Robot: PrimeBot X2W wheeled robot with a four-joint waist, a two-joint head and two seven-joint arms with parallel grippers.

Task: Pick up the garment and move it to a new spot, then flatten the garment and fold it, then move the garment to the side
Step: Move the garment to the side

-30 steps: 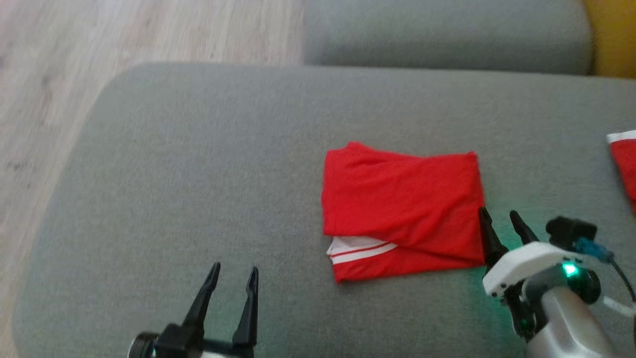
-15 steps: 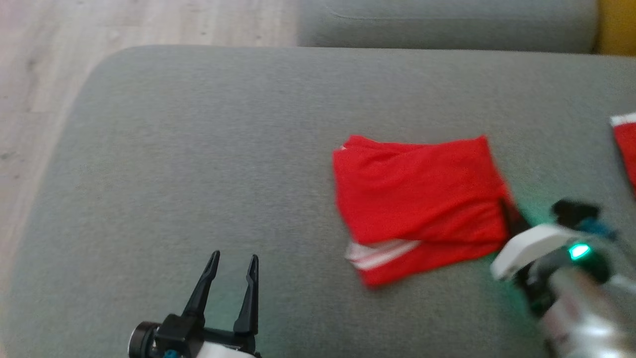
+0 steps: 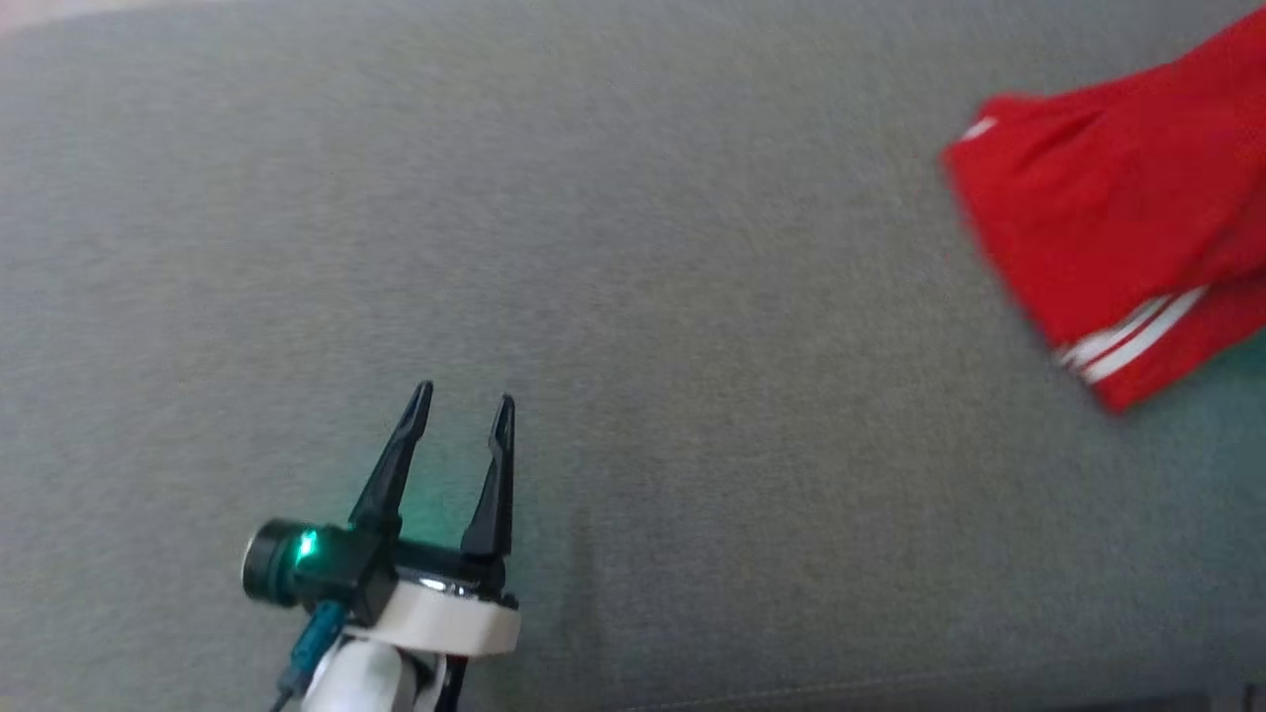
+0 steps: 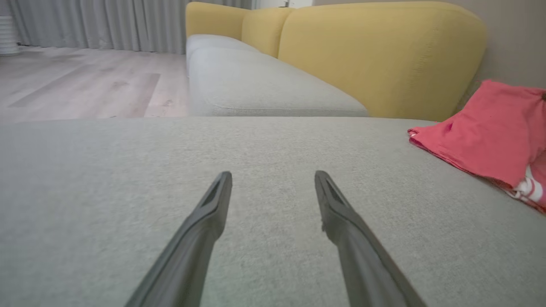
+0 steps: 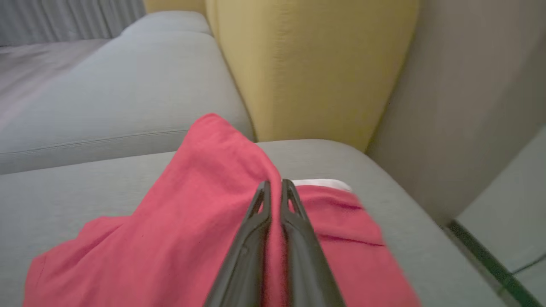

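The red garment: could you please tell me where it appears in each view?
Head view: garment upper right, cut off.
Left wrist view: garment at right edge.
Right wrist view: garment centre, pinched by right tool.
Shared landmark: grey cushion beneath it.

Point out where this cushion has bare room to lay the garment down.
Bare: the wide stretch of grey cushion between the open left gripper and the red garment, and ahead of that gripper. Crowded: the end by the yellow backrest, where the shut right gripper pinches the garment.
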